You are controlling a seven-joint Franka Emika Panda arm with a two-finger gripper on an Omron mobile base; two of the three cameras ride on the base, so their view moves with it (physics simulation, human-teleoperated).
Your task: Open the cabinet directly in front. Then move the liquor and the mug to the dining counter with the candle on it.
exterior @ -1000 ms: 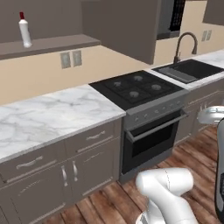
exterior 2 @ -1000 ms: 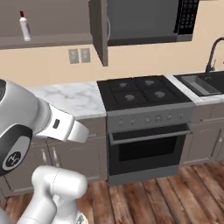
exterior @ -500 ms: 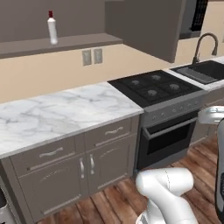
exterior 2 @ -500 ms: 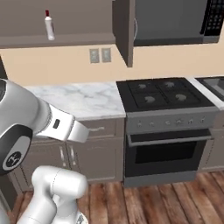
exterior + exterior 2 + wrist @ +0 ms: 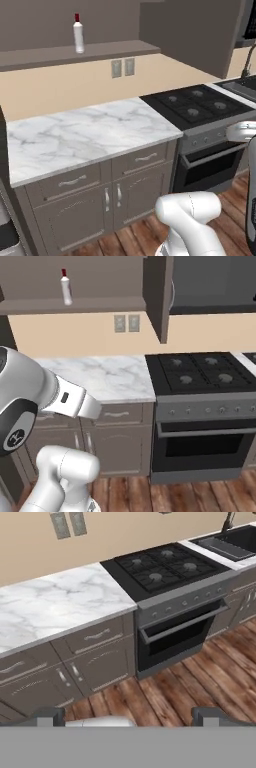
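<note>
- One bottle, the liquor [image 5: 78, 33], stands upright on the open cabinet [image 5: 60, 25] shelf at upper left; the mug is nowhere I can make out, perhaps further left on that shelf.
- Over the last second the whole scene has slid rightward in both base views, so the base is turning left as it nears the kitchen run, not the things moving; the liquor now sits nearer the middle, but I judge it still out of reach.
- Below the shelf lies the marble worktop [image 5: 90, 135], bare, with drawers and doors under it.
- On the wall behind sit two outlets [image 5: 122, 67].
- The open cabinet door [image 5: 159, 298] juts out to the right of the liquor and could crowd a reach from that side.
- Further right are the stove [image 5: 200, 373] and the sink [image 5: 227, 544].
- The gripper [image 5: 127, 716] is held high, above the level of the worktop, fingers wide apart, holding nothing.
</note>
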